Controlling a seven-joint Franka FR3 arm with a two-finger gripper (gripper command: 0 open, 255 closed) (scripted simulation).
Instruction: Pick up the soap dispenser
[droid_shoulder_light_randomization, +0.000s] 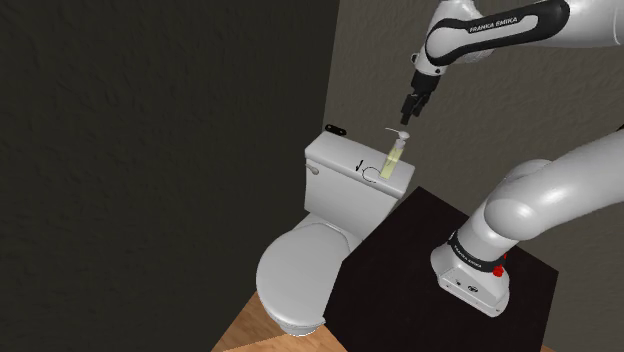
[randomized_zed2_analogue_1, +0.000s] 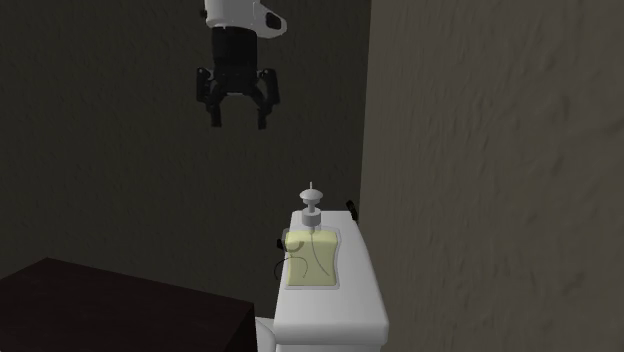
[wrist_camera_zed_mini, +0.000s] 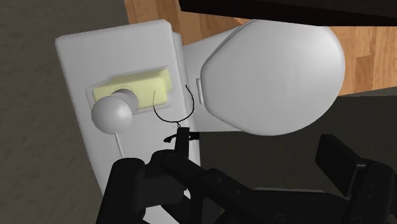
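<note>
Seen upright on the flat white tank lid (droid_shoulder_light_randomization: 338, 158) of a plain white toilet (droid_shoulder_light_randomization: 330, 205): a pale yellow, flat-sided soap dispenser (droid_shoulder_light_randomization: 393, 166) with a grey round pump head on top. Placed at the end of that lid nearest to the black box-shaped stand (droid_shoulder_light_randomization: 420, 265), close to the lid's edge there. Just beside it on the lid, toward the middle, a thin black looped wire (droid_shoulder_light_randomization: 368, 173); impossible to tell whether touching the bottle or not. At the rear edge of the lid, next to the rough grey wall (randomized_zed2_analogue_1: 480, 150), a small black object (droid_shoulder_light_randomization: 335, 128), too small to name.

Above the soap dispenser and somewhat to the side, well clear of the pump head: the all-black two-finger end effector (randomized_zed2_analogue_1: 239, 122), pointing down. Released, with both fingers (randomized_zed2_analogue_1: 215, 115) spread apart and nothing clasped between them. No contact between end effector and soap dispenser.

In the wrist view, beyond the fingers, the tank lid with the yellow bottle and its round pump head, and next to it the closed white oval seat cover (wrist_camera_zed_mini: 273, 70). Under the toilet, a light brown wooden floor (droid_shoulder_light_randomization: 265, 335).
</note>
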